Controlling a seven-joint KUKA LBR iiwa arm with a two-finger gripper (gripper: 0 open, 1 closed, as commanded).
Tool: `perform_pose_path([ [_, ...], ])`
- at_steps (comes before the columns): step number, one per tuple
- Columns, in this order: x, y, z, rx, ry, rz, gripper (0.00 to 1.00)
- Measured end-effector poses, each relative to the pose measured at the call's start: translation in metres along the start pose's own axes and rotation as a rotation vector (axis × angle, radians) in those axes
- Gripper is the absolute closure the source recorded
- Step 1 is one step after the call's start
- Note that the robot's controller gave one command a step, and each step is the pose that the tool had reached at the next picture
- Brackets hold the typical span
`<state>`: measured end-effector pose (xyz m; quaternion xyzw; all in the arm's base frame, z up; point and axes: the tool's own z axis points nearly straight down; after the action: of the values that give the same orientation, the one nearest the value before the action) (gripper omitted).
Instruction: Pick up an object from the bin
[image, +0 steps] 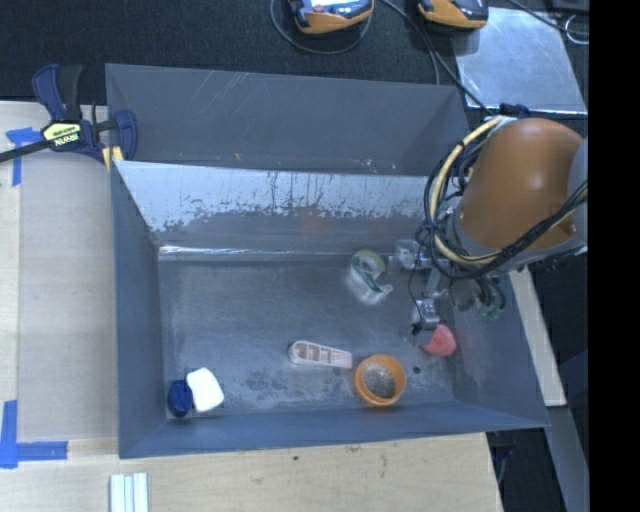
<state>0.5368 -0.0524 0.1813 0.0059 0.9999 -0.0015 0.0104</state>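
Note:
My gripper (428, 318) hangs at the bin's right side, just above and to the left of a small red-pink rounded thing (440, 343) lying on the floor by the right wall. An orange ring-shaped lid with a clear middle (380, 380) lies in front of it, near the front wall. A clear, greenish roll of tape (367, 273) rests to the gripper's left, toward the back.
A flat beige oblong piece (320, 354) lies on the floor mid-front. A white and blue object (195, 393) sits in the front left corner. The arm with its orange dome and cables leans over the right wall.

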Motion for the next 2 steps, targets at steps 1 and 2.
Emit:
perform_pose_path([
  [1, 0.036, -0.004, 0.091, 0.0, -0.007, 0.066, 0.0],
  [2, 0.027, -0.041, 0.089, 0.001, -0.003, 0.084, 1.0],
])
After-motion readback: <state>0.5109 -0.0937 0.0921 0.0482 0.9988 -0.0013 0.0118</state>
